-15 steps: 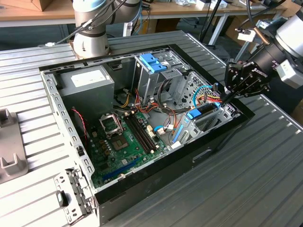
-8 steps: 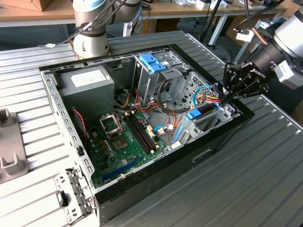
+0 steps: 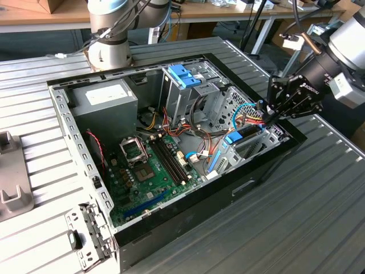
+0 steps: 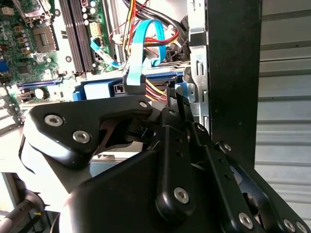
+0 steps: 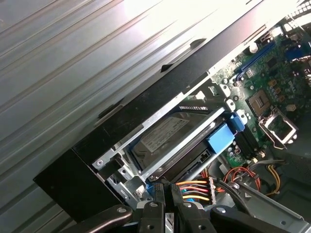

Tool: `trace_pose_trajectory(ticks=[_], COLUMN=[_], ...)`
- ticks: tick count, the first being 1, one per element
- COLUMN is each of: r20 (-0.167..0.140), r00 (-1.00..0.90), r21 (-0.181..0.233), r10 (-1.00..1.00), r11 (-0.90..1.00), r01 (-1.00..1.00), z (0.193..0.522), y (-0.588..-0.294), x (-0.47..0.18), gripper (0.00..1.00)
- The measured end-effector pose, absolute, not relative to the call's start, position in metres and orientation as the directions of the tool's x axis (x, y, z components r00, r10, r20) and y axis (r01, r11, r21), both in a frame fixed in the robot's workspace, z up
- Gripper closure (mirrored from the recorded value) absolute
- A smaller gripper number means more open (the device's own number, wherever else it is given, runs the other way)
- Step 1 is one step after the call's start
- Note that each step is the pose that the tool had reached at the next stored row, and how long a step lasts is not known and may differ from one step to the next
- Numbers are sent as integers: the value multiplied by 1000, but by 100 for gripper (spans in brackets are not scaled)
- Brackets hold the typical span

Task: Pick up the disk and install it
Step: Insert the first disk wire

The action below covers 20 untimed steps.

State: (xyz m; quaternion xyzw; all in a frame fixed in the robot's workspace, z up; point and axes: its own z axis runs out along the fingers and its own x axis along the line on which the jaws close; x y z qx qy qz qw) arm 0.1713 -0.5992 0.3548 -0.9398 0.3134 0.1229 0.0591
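Jaws beside grey, blue-framed disk

Open computer case lies on ribbed grey metal table, black side wall running diagonally. Disk sits inside silver drive cage against that wall, grey top with white label facing up, light blue carrier edge along its sides. Blue latch at 3 o'clock of disk. Green motherboard with CPU socket at 2 o'clock of disk. Bundle of red, orange, yellow wires at 5 o'clock of disk. Gripper at 6 o'clock of disk, black fingers close together, tips just beside cage edge.
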Motion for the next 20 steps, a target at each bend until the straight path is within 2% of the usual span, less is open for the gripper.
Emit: trace_pose_trajectory(ticks=[20], r20=[-258], r00=[661], r21=[-22], r10=[-704], r11=[-680], r01=[-733], z=[354], y=[-599], x=[163], gripper=[83])
